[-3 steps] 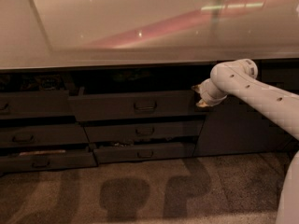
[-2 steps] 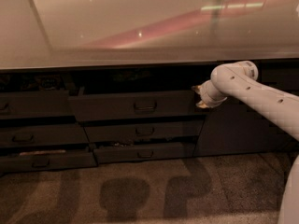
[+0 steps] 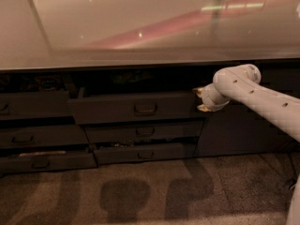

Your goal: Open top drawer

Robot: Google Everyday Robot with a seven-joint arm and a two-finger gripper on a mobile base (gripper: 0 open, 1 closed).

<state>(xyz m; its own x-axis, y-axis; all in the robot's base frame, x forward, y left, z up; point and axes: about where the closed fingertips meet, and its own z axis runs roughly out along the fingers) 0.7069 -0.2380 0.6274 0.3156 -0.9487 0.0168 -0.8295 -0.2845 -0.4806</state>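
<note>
The gripper point(image 3: 200, 100) sits right at the right end of the top drawer point(image 3: 112, 108), touching or just off its edge. I can't tell if it's clamped on anything or loose. My guess is it's working the drawer's end, since the handle point(image 3: 145, 109) is well off to the gripper's left with nothing on it. The drawer already stands forward of the two narrower drawers point(image 3: 143, 142) below the gripper's level, with a dark gap above it, so it looks partly open. The counter point(image 3: 140, 32) overhangs all of this, and the arm point(image 3: 262, 102) trails off to the right.
</note>
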